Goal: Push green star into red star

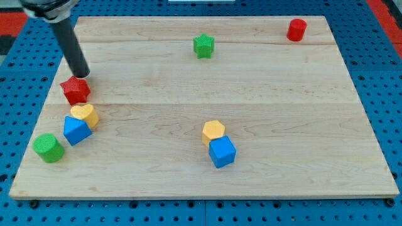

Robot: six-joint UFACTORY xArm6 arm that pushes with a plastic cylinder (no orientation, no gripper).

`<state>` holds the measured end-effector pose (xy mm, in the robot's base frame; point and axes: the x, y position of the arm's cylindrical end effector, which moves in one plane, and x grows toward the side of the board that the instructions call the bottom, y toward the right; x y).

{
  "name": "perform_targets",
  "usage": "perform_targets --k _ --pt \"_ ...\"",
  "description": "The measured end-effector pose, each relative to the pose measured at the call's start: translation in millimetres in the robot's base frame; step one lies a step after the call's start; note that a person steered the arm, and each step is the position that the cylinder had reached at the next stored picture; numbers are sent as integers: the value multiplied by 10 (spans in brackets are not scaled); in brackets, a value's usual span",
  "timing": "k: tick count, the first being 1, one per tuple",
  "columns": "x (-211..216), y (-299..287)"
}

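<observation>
End effector tip [82, 75], a bare rod holding nothing, is positioned touching the red star [75, 90]. Green star [203, 46] is located well apart, toward the view's top. Red star displacement is risked if contact continues.

The green star [203, 46] is a small, chunky block with short blunt points, lying flat on the wooden board near the view's top, a little right of the middle. The red star [75, 90] is a block of the same shape, lying flat near the board's left edge, about halfway down the view. The two stars lie well apart, with bare wood between them.
</observation>
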<state>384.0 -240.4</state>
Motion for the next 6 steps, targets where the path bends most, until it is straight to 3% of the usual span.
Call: perform_targets --k 4,6 --pt "757 402" --pt "356 1569"
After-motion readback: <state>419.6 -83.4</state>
